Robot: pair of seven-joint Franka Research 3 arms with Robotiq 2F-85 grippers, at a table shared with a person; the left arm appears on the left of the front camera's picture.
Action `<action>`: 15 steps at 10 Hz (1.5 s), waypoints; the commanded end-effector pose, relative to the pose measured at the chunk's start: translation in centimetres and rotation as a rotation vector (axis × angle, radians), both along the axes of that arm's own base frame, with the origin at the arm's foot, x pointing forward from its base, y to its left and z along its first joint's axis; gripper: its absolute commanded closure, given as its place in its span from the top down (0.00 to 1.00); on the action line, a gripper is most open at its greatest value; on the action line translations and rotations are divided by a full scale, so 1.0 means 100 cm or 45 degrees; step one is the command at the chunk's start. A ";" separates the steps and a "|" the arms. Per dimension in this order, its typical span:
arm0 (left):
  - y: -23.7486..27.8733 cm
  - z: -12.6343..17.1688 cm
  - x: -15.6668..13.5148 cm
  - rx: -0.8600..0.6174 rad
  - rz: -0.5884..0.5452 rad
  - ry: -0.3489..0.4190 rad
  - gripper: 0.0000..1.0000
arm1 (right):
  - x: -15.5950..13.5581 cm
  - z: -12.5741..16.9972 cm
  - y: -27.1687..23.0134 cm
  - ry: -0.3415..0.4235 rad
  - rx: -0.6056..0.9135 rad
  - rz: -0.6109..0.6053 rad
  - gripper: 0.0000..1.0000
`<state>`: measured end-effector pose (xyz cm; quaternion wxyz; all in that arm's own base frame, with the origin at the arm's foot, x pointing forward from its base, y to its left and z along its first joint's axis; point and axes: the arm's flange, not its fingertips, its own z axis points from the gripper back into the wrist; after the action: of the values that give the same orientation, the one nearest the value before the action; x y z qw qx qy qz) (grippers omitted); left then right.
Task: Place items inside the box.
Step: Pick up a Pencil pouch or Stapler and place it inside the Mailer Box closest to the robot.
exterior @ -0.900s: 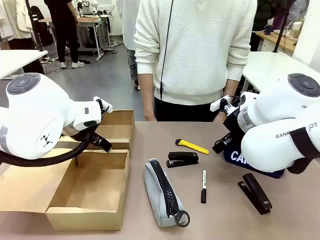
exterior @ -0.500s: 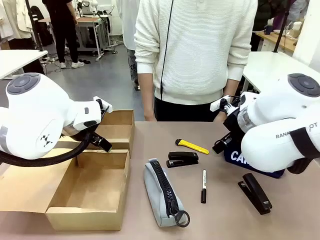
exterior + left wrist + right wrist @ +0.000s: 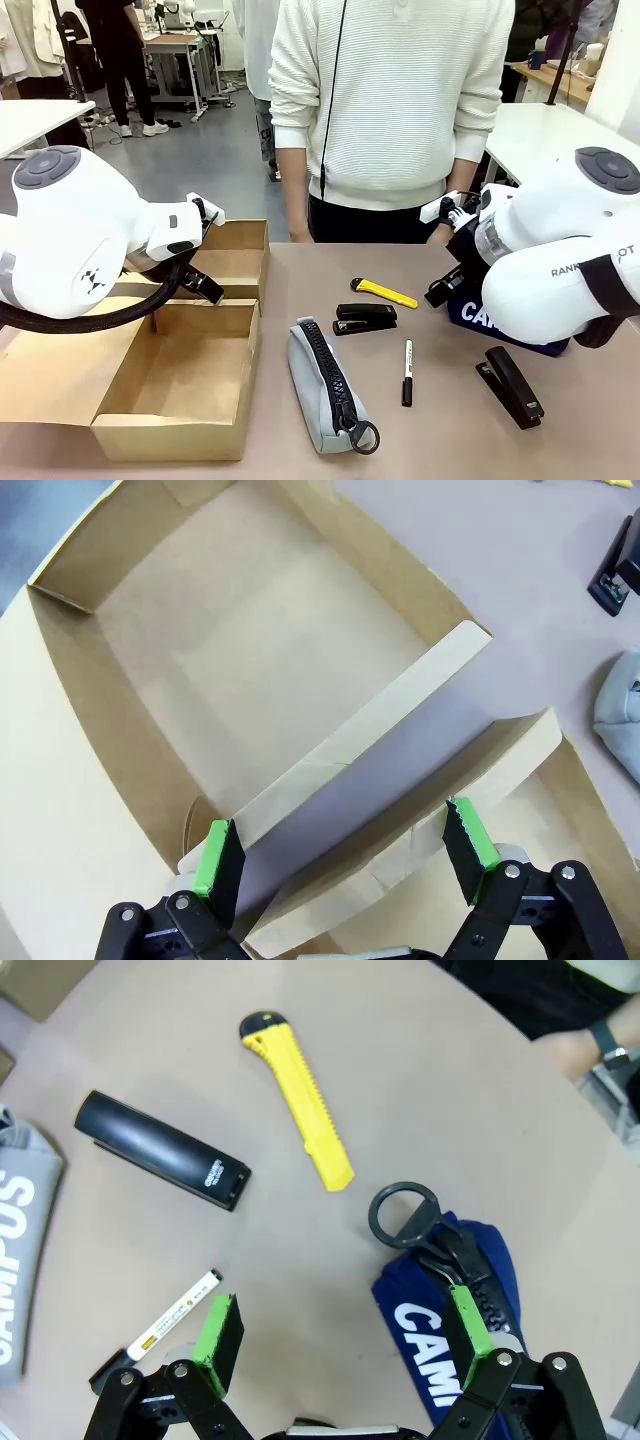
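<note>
- Cardboard box (image 3: 250,650) walls lie under your spread left pincer (image 3: 345,845); lowering could crush them.
- Navy pouch (image 3: 425,1310), lower right, sits off-centre of your spread right pincer (image 3: 345,1325); closing may miss.

White left arm (image 3: 70,240) and right arm (image 3: 560,255), grey joint caps (image 3: 46,165); left end effector (image 3: 340,848) and right end effector (image 3: 340,1328) black, green-padded.

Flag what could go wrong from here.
1. The open right gripper hangs with one finger over the navy pouch and the other beside the black marker pen; coming straight down, it might snag the zip ring or nudge the pen.
2. The open left gripper hangs over the neighbouring end walls of two open boxes; it could bend the walls or block incoming items.
</note>
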<state>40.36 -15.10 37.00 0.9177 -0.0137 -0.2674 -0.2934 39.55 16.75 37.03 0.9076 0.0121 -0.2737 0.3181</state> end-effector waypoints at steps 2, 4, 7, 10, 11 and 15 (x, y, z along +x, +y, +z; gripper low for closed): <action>0.000 0.000 0.000 0.000 0.000 0.000 1.00 | 0.000 0.000 0.000 0.000 0.001 0.000 1.00; 0.000 0.000 0.000 0.000 0.000 0.000 1.00 | 0.000 0.000 0.000 0.000 0.000 0.000 1.00; 0.001 0.101 -0.045 -0.301 0.040 0.139 1.00 | -0.009 0.088 -0.011 0.119 0.166 -0.213 1.00; 0.062 0.176 -0.102 -0.563 0.055 0.310 1.00 | -0.073 0.186 -0.084 0.203 0.530 -0.432 1.00; 0.109 0.182 -0.105 -0.716 0.123 0.300 1.00 | -0.098 0.200 -0.135 0.175 0.745 -0.535 1.00; 0.323 0.110 -0.123 -1.656 0.677 0.264 1.00 | -0.159 0.127 -0.325 0.197 1.589 -0.902 1.00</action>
<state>26.95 15.51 51.19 0.8506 -0.4540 -0.2598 0.0533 25.16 -14.87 57.13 0.8498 0.3936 -0.3112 -0.1616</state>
